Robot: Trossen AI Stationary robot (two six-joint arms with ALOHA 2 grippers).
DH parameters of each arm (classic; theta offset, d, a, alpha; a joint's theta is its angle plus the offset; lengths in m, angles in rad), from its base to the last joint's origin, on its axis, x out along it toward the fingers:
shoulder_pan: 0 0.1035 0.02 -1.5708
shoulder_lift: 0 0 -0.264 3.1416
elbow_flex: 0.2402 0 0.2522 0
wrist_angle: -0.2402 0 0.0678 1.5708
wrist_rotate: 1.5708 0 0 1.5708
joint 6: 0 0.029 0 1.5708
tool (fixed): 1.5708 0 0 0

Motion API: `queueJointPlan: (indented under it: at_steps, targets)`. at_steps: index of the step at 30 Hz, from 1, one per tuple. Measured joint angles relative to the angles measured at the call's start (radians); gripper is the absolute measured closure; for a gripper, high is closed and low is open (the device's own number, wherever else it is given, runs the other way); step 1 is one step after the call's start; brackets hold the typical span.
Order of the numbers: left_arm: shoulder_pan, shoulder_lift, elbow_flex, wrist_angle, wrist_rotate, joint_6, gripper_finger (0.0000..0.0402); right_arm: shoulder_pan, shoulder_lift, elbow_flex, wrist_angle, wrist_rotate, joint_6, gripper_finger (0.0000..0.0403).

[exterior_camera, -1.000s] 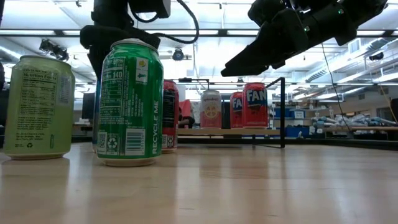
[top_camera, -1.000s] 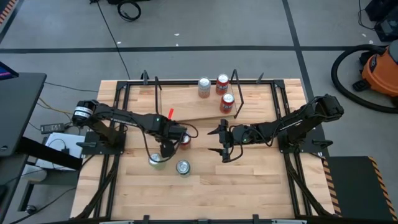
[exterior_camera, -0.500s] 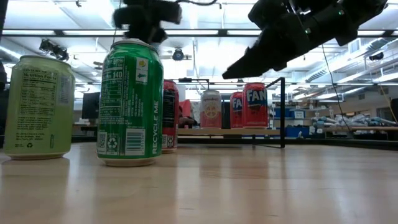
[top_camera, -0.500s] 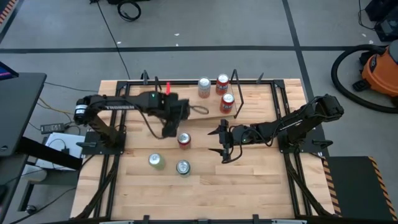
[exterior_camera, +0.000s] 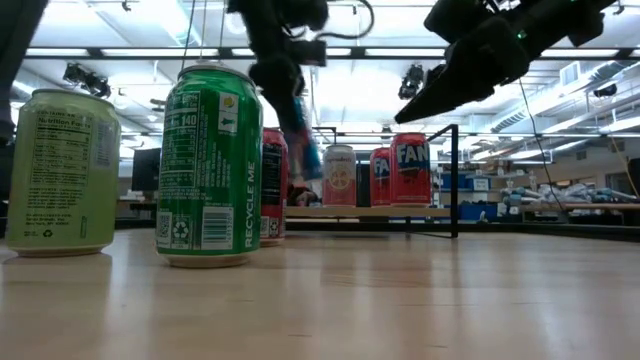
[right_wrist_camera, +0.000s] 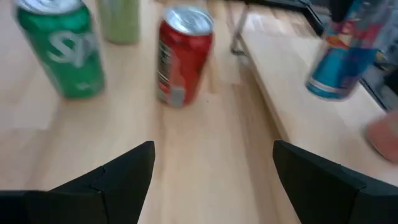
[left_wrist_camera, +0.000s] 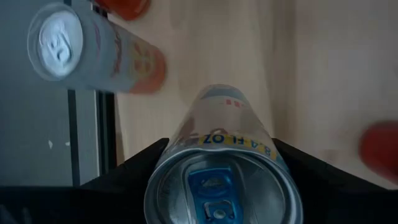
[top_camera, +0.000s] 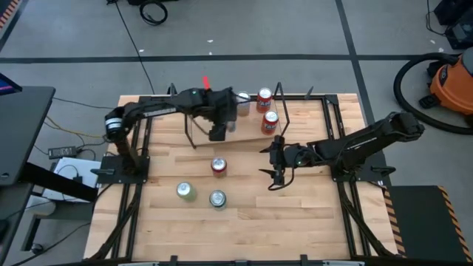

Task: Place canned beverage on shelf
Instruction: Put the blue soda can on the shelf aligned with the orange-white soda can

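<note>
a slim silver-and-blue can [left_wrist_camera: 224,162] with a blue tab hangs in the air above the shelf [top_camera: 247,131], tilted, clamped between dark fingers [left_wrist_camera: 134,165]; the shelf is a pale plywood board with black rod uprights, bearing three cans at its right end.

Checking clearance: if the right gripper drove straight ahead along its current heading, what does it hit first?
Probably the red can standing on the table: in the wrist view it sits nearly dead ahead of the open right gripper, with bare tabletop between. The green can lies off to one side. Depth is unclear, so it might pass narrowly.
</note>
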Motion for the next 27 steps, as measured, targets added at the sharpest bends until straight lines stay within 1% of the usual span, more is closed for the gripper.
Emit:
queueJointPlan:
  at_steps: [4, 8, 12, 17, 24, 27]
  targets:
    - [0.015, 0.095, 0.106, -0.014, 0.021, 0.04, 0.0139, 0.0, -0.014, 0.0, -0.077, 0.06, 0.023, 0.0066]
    - [0.019, 0.169, 0.208, -0.03, 0.042, 0.068, 0.0138, 0.0, -0.013, 0.0, -0.124, 0.085, 0.033, 0.0066]
    - [0.024, 0.223, 0.28, -0.039, 0.077, 0.081, 0.0138, 0.0, -0.018, 0.0, -0.148, 0.118, 0.038, 0.0066]
    - [0.026, 0.26, 0.298, -0.022, 0.123, 0.081, 0.0138, 0.0, -0.022, 0.0, -0.153, 0.134, 0.049, 0.0066]
    - [0.026, 0.286, 0.298, -0.022, 0.126, 0.081, 0.0138, 0.002, -0.022, 0.0, -0.144, 0.134, 0.05, 0.0066]
    - [0.026, 0.286, 0.298, 0.005, 0.125, 0.088, 0.0138, 0.002, -0.022, 0.0, -0.14, 0.13, 0.05, 0.0066]
